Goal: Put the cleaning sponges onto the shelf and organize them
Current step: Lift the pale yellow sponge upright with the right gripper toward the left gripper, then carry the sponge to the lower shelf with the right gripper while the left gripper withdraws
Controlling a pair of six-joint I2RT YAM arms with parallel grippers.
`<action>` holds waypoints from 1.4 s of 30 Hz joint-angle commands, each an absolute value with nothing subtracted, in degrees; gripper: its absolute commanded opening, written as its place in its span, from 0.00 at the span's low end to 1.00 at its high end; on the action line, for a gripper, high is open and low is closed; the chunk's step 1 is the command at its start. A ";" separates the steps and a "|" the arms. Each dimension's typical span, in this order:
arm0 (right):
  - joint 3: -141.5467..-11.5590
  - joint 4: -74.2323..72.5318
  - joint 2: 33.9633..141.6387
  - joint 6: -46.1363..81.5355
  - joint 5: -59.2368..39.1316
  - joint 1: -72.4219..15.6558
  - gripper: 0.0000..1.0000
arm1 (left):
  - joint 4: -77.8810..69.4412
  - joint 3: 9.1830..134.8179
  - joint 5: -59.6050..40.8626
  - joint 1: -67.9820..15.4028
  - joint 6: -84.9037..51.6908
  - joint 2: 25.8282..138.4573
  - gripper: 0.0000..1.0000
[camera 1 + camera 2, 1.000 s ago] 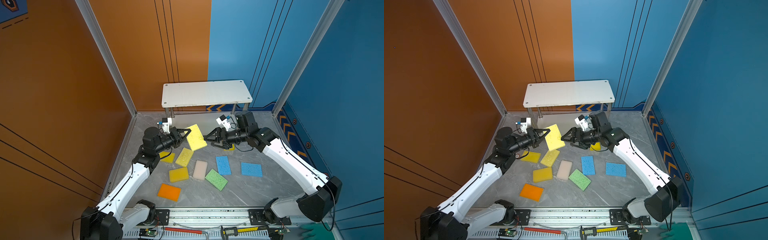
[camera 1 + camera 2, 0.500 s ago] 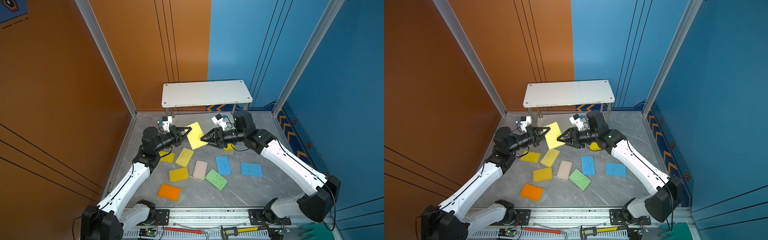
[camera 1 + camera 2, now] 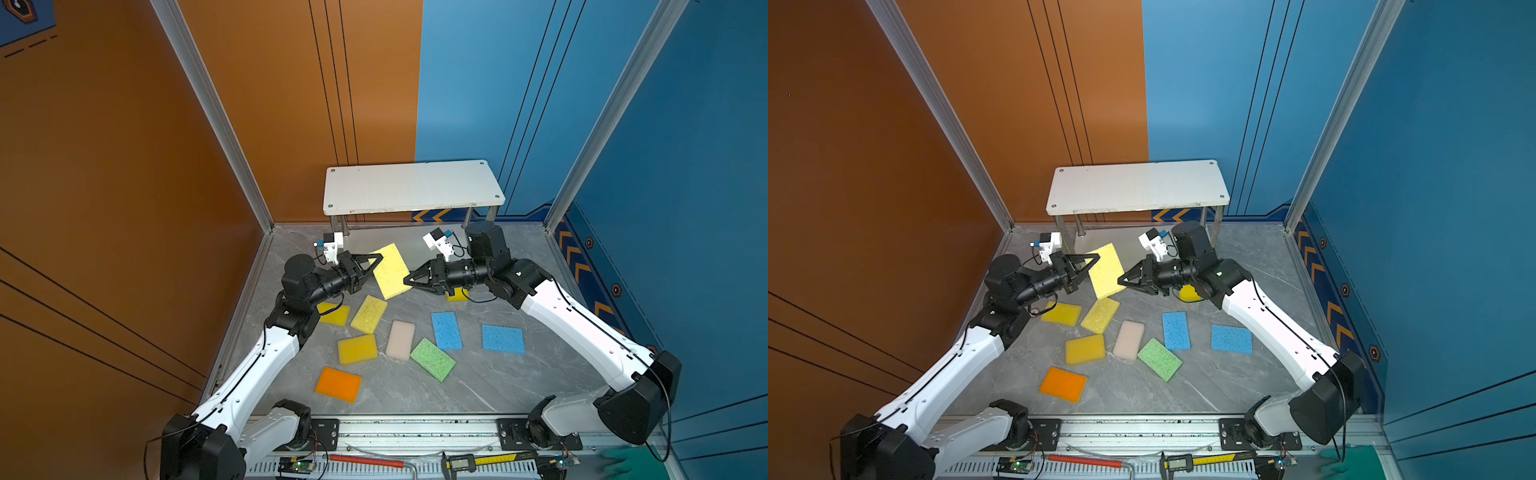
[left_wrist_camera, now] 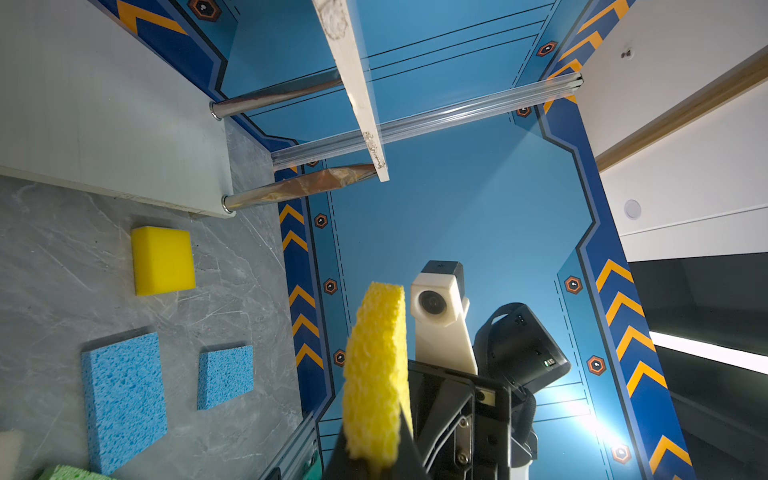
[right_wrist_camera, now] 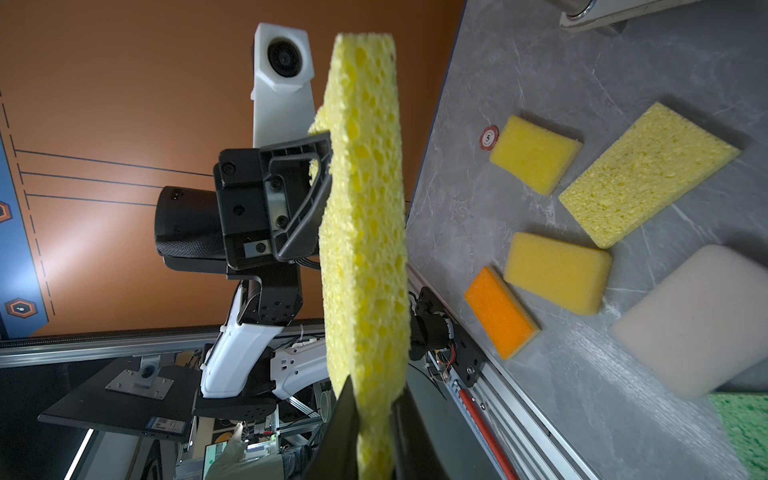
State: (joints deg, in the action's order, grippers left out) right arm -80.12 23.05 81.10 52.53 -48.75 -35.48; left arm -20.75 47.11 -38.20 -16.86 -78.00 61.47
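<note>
A porous yellow sponge (image 3: 390,270) (image 3: 1106,270) hangs edge-up above the floor in front of the white shelf (image 3: 411,187), whose top board is bare. My left gripper (image 3: 376,264) (image 4: 374,461) is shut on one end of it (image 4: 376,374). My right gripper (image 3: 409,279) (image 5: 374,415) pinches the opposite end (image 5: 363,228). Loose on the floor lie yellow sponges (image 3: 334,314) (image 3: 369,314) (image 3: 357,349), a beige one (image 3: 400,339), a green one (image 3: 432,359), blue ones (image 3: 446,331) (image 3: 503,339) and an orange one (image 3: 338,384). Another yellow sponge (image 3: 457,296) sits half under the right arm.
The shelf's lower board (image 4: 104,124) rests on the grey floor against the back wall. A small red disc (image 5: 489,137) lies near the left wall. A metal rail with a red tool (image 3: 365,461) and a caliper (image 3: 478,460) runs along the front edge.
My right gripper moved left to the raised yellow sponge and closed on its free end. The left gripper kept holding the sponge in place.
</note>
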 commanded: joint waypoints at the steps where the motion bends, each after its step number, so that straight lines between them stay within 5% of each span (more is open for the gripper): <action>1: -78.98 21.40 80.94 52.11 -45.88 -35.78 0.14 | -22.54 45.72 -39.02 -16.55 -77.96 60.10 0.20; 4: -77.20 19.27 81.14 53.02 -43.78 -35.69 0.13 | -21.14 44.32 -39.10 -15.41 -77.78 58.67 0.53; 7: -74.46 15.61 81.54 54.57 -41.15 -35.11 0.13 | -4.38 46.25 -37.41 -13.34 -69.78 55.28 0.76; 12: -70.29 10.32 85.42 56.60 -34.77 -34.49 0.13 | 33.12 55.55 -25.73 -10.68 -50.58 50.18 0.92; 23: -76.20 -9.70 108.21 61.08 -34.15 -36.30 0.11 | 41.52 50.66 -29.23 -2.22 -51.09 39.90 0.96; 42: -99.82 -7.06 130.68 59.53 -28.74 -35.94 0.10 | 46.17 48.52 -34.30 2.53 -50.71 35.82 0.96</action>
State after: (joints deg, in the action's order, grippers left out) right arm -96.92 -8.08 128.55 60.45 -31.57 -36.10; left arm 45.10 48.73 -32.12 1.96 -51.64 35.83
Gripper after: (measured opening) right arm 0.104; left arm 0.964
